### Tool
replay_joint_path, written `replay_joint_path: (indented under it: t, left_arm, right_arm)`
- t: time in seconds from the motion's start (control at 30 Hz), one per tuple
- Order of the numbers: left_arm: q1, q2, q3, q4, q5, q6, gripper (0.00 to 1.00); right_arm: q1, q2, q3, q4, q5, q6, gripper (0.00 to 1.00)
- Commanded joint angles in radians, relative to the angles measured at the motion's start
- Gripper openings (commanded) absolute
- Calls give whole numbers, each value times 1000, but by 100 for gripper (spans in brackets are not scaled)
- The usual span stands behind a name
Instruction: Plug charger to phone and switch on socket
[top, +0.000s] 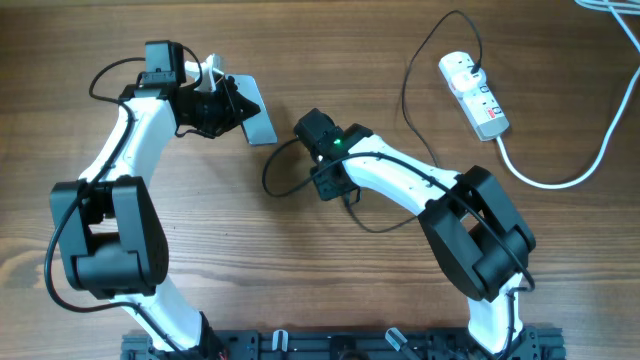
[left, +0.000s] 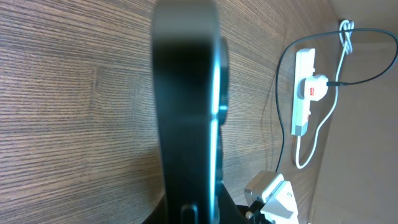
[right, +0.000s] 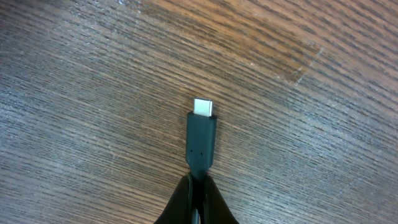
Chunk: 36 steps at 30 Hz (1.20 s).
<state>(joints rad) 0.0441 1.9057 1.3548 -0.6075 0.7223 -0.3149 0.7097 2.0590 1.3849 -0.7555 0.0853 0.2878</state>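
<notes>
My left gripper (top: 222, 106) is shut on the phone (top: 258, 118), holding it on edge above the table's far left. In the left wrist view the phone (left: 186, 106) fills the centre as a dark, blurred slab rising from the gripper (left: 186, 214). My right gripper (top: 303, 128) sits just right of the phone, shut on the charger (right: 202, 137) right behind its plug. The silver tip (right: 203, 107) sticks out ahead of the fingers, over bare wood. The black cable (top: 270, 178) loops below the gripper. The socket (top: 474, 94) lies at the far right, apart from both grippers.
A thick white cord (top: 575, 175) curves from the socket toward the right edge. The charger's thin cable (top: 408, 90) arcs from the socket's plug back under my right arm. The socket (left: 302, 93) also shows in the left wrist view, with a white adapter plugged in.
</notes>
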Motion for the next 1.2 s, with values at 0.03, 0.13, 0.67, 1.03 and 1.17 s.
replay_joint_path:
  t: [0.03,0.13,0.67,1.03,1.17]
  left_arm:
    - [-3,-2,5,1,21,24,4]
    - [-3,-2,5,1,21,24,4]
    - [-3,-2,5,6,21,24,4]
    - [0,-2,5,28,231,39,4]
    - [12,-2,5,50,433,38,4]
  right_arm:
    - [-16,26,14,3,-40,-23,4]
    - [-34,26,14,7,-65,-23,7]
    - [-61,26,14,12,-114,-23,5]
    - [-73,4,14,27,-295,-57,4]
    - [-85,-108,14,6,-511,-163,4]
